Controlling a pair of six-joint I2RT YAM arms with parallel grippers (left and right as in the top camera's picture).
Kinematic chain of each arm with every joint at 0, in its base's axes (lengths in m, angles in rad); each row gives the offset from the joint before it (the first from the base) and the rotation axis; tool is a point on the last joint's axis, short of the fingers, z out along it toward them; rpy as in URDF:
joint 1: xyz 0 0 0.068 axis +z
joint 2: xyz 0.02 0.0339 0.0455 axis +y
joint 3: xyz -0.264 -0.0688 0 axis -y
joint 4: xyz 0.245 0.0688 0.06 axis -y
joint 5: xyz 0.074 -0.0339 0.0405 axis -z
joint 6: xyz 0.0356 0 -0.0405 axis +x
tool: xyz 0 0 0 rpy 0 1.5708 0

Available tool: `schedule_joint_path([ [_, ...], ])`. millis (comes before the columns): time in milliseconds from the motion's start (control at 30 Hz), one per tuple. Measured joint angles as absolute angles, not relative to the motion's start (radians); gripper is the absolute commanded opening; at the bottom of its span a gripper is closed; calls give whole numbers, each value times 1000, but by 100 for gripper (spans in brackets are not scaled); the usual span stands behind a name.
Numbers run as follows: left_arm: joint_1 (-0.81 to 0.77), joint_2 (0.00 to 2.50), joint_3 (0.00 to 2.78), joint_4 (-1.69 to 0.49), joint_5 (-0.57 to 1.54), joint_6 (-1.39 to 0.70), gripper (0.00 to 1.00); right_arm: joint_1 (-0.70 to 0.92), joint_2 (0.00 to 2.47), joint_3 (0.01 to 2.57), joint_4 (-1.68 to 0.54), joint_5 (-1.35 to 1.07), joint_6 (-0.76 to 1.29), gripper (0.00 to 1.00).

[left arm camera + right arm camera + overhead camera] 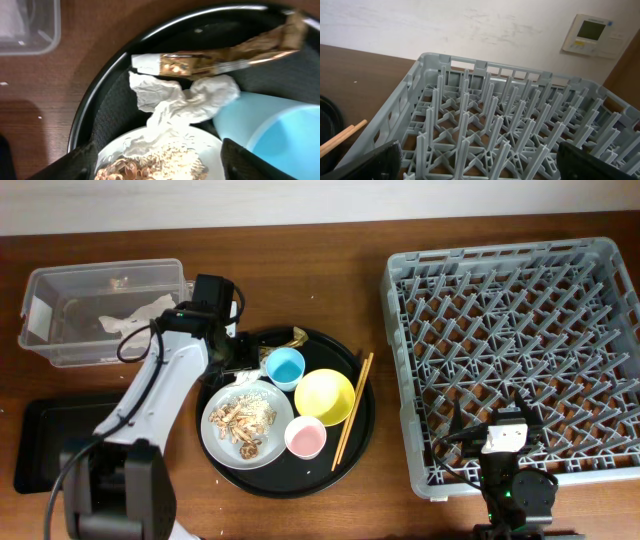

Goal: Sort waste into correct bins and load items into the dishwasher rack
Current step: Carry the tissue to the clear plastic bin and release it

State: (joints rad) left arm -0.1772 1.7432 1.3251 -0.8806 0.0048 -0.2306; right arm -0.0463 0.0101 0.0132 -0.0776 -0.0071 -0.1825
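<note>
On the round black tray (290, 475) sit a grey plate (281, 416) with food scraps (243, 420), a light-blue cup (286, 367), a yellow bowl (324, 396), a pink cup (305, 437) and two chopsticks (352, 410). My left gripper (236, 366) is open above the plate's far edge. In the left wrist view its jaws (157, 165) straddle the scraps (165, 164), with a crumpled white napkin (185, 102), a gold-brown wrapper (220, 60) and the blue cup (280, 135) just ahead. My right gripper (505, 422) is open and empty over the dishwasher rack (520, 300), whose pegs (520, 125) fill the right wrist view.
The clear tub (105, 310) at the back left holds a white napkin (130, 320); its corner shows in the left wrist view (30, 25). The shallow black tray (50, 440) lies at the front left. Chopstick ends (340, 137) show left of the rack.
</note>
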Motion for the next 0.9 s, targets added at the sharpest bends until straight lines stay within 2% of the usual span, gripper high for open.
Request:
schedule_joint_path([
  [433,-137,1888,1325,-884,84,-227,74,-46,10,13,-78,-7,-183,99],
  [500,-137,1907,1325,-881,91,-227,67,-46,10,13,-78,-7,-184,99],
  [567,-137,1909,1325,-878,95,-223,67,-46,10,13,-78,-7,-183,99],
  [633,-137,1910,1325,-870,95,-223,56,-46,10,13,-78,-7,-184,99],
  [767,-137,1953,1325,-849,98,-220,47,-46,10,13,-78,-7,-183,99],
  [800,-136,1969,1325,-842,99,-220,41,-46,10,13,-78,-7,-183,99],
  [867,-135,1972,1325,-843,98,-218,18,-46,10,13,-78,-7,-183,99],
  [900,-135,1972,1326,-846,98,-218,9,-46,10,13,-78,-7,-183,99],
])
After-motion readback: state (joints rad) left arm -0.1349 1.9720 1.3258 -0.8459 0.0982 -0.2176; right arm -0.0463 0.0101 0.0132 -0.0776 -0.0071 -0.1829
